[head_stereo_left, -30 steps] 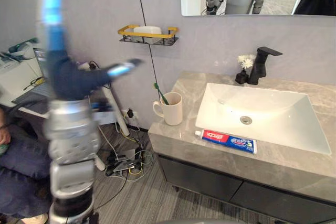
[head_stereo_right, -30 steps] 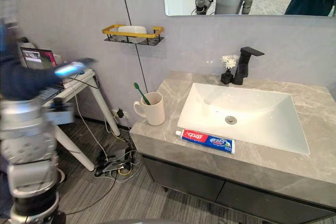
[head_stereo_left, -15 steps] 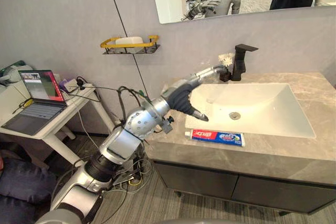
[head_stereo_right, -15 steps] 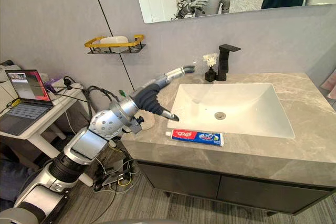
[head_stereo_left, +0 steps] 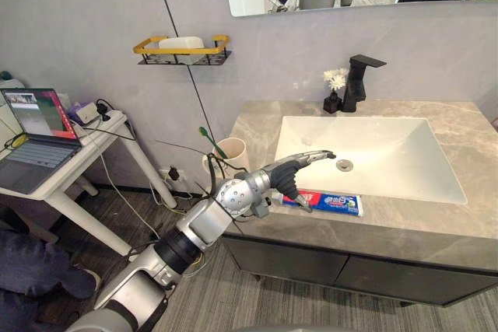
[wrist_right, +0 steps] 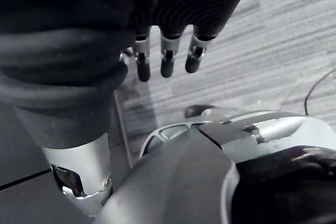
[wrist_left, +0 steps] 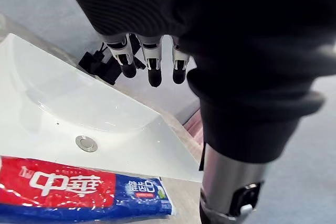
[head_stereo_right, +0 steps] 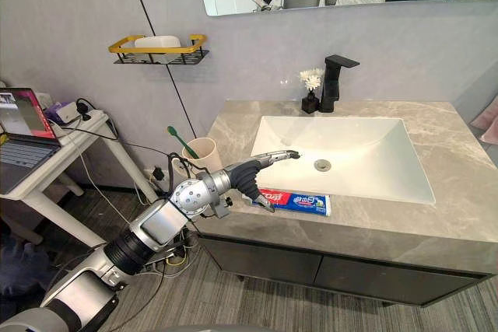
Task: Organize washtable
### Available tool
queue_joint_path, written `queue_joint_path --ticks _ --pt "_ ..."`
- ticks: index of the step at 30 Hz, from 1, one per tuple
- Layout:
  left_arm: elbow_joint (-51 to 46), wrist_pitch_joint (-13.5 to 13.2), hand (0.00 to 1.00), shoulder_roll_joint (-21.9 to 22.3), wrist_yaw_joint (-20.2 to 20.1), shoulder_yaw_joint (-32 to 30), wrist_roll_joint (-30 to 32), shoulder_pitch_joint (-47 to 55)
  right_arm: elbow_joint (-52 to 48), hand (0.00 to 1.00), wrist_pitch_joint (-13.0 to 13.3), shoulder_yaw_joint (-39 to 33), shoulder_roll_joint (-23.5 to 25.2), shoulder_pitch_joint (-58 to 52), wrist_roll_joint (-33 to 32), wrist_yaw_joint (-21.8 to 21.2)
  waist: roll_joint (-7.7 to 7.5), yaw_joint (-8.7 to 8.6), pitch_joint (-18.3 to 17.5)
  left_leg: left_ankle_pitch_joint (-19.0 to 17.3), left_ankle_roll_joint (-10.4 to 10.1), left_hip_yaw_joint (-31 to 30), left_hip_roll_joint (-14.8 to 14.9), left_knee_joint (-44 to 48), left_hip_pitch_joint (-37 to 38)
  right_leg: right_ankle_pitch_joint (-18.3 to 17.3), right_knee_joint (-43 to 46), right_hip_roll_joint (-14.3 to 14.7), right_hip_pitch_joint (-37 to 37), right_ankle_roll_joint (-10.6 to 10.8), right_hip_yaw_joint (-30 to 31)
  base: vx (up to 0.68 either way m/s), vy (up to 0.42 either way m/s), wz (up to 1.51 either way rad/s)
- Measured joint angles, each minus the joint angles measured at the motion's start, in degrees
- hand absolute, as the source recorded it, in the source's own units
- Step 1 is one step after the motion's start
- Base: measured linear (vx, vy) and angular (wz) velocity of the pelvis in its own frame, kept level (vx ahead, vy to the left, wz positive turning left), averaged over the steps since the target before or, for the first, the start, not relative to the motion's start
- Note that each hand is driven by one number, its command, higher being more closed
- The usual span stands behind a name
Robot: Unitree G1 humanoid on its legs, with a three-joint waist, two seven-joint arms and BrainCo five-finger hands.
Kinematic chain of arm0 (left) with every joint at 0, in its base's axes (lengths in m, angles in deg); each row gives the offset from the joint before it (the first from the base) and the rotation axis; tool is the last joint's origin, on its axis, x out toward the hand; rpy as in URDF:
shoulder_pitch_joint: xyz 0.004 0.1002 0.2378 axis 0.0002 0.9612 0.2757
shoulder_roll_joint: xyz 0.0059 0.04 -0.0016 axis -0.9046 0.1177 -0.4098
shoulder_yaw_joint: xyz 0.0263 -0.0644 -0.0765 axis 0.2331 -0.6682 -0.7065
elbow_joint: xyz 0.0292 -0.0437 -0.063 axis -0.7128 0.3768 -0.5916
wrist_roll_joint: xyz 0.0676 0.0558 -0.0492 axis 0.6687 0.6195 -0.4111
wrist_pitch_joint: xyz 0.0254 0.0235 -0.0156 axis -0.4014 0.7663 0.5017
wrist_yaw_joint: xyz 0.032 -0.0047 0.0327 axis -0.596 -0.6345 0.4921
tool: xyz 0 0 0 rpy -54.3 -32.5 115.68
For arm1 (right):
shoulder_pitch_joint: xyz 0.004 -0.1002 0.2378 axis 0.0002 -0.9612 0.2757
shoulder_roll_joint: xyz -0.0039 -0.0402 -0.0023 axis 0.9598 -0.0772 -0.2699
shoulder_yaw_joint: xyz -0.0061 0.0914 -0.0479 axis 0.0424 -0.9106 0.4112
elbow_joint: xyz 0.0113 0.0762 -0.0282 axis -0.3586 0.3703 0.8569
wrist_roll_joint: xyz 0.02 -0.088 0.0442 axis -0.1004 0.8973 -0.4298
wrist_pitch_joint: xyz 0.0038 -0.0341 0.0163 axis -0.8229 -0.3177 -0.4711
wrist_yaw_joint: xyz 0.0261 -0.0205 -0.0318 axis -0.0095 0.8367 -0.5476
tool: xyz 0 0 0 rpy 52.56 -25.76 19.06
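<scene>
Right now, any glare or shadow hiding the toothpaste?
Left eye view: toothpaste evenly lit, no glare, one end behind the left hand; left wrist view: it is bright, soft sheen on the sink; right wrist view: right hand over dim floor.

On your grey marble countertop: white rectangular sink basin sunk in it; red-and-blue toothpaste tube lying before the basin; cream ceramic mug left of the basin, green toothbrush inside; black metal faucet behind the basin, small flower vase just left of it.
</scene>
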Motion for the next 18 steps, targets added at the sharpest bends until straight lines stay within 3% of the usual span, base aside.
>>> queue_joint_path --ticks 10,13,18 --pt "0.29 0.16 0.00 1.19 0.21 -0.82 -0.28 3.13 -0.46 0.00 0.41 0.02 0.30 0.47 0.00 -0.78 -0.52 -0.10 0.95 -0.37 -0.50 1.30 0.26 0.09 -0.04 -0.86 1.83 0.10 -1.70 -0.16 1.83 0.00 -0.004 -0.06" --pt "2.34 0.20 0.00 0.57 0.21 -1.45 -0.23 5.12 -0.66 0.00 0.36 0.20 0.35 0.96 0.02 -0.82 -0.56 -1.35 0.97 -0.35 -0.52 1.34 0.30 0.06 0.04 -0.80 1.56 0.25 -1.59 -0.24 1.90 -0.01 -0.004 -0.02" --pt "2.37 0.23 0.00 -0.73 0.35 -3.03 -0.12 7.54 -1.17 0.00 0.33 1.06 0.62 0.87 0.03 -0.79 -1.27 -1.63 1.69 -0.34 -0.55 1.54 0.77 -0.07 0.23 0.00 -0.78 1.17 -0.60 -0.32 1.95 0.00 -0.004 -0.01"
